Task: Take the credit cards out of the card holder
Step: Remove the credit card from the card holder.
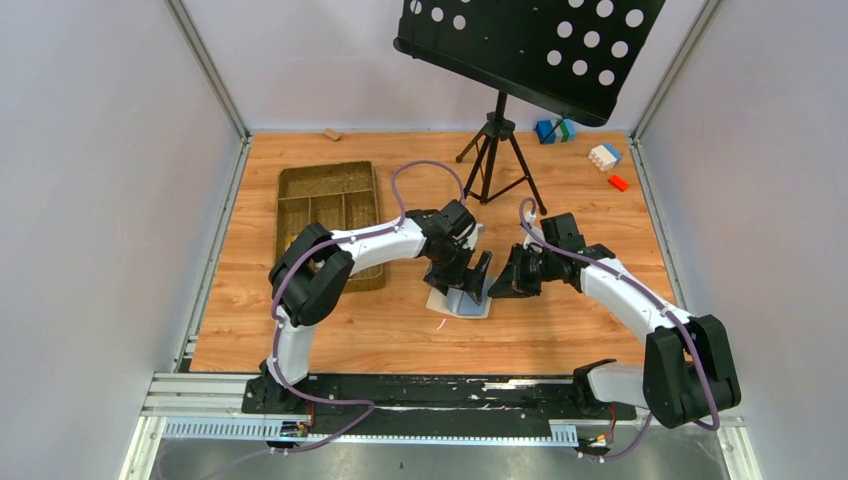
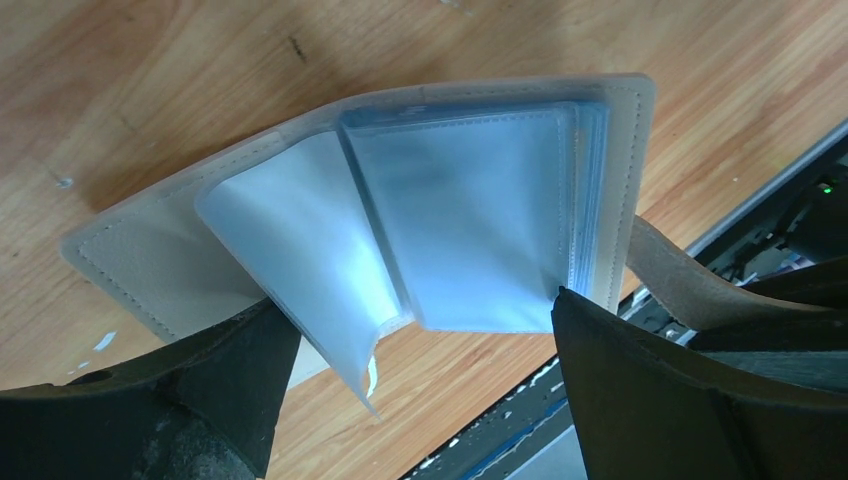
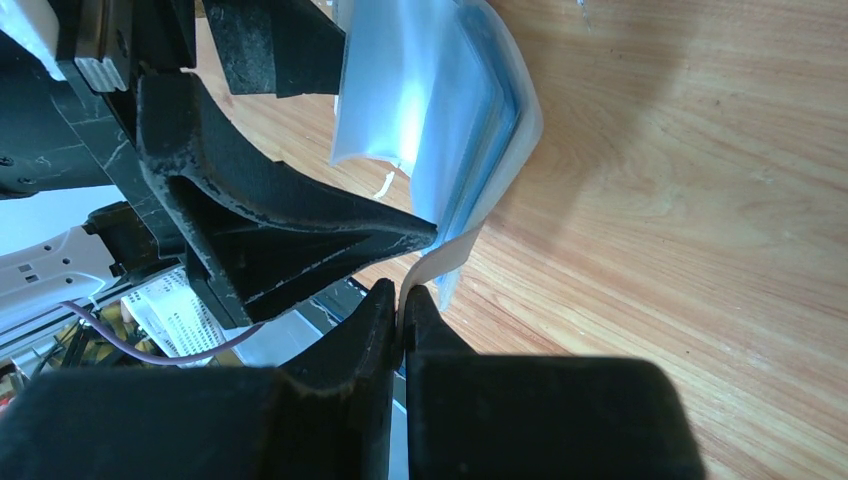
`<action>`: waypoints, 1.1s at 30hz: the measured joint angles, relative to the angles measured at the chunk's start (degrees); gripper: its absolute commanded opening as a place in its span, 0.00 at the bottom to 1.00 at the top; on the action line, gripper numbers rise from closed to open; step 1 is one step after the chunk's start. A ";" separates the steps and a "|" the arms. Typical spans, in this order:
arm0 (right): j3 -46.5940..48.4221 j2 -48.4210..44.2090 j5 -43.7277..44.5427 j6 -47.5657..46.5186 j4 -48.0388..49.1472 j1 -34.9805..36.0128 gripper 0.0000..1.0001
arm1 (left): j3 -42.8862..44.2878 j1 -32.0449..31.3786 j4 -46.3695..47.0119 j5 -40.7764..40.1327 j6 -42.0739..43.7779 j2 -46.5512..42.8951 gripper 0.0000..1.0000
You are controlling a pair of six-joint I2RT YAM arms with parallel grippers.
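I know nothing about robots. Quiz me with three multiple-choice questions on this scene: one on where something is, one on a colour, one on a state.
1. Where is the holder?
A. In the woven tray
B. On the table, between the two arms
C. On the music stand

2. What colour are the sleeves inside it?
A. Light blue
B. Red
C. Green

3. How do the right jaws stand?
A. Wide open, touching nothing
B. Shut on the holder's tab
C. Shut on a toy block

Answers:
1 B: the top view shows it lying open on the wood where the arms meet.
2 A: the left wrist view shows pale blue see-through sleeves.
3 B: the right wrist view shows the jaws pressed together with the cream strip pinched between them.
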 measured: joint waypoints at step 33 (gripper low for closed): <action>-0.02 -2.71 3.74 0.37 -1.20 0.00 0.00 | 4.68 -0.28 -6.69 -5.66 -0.87 4.07 0.57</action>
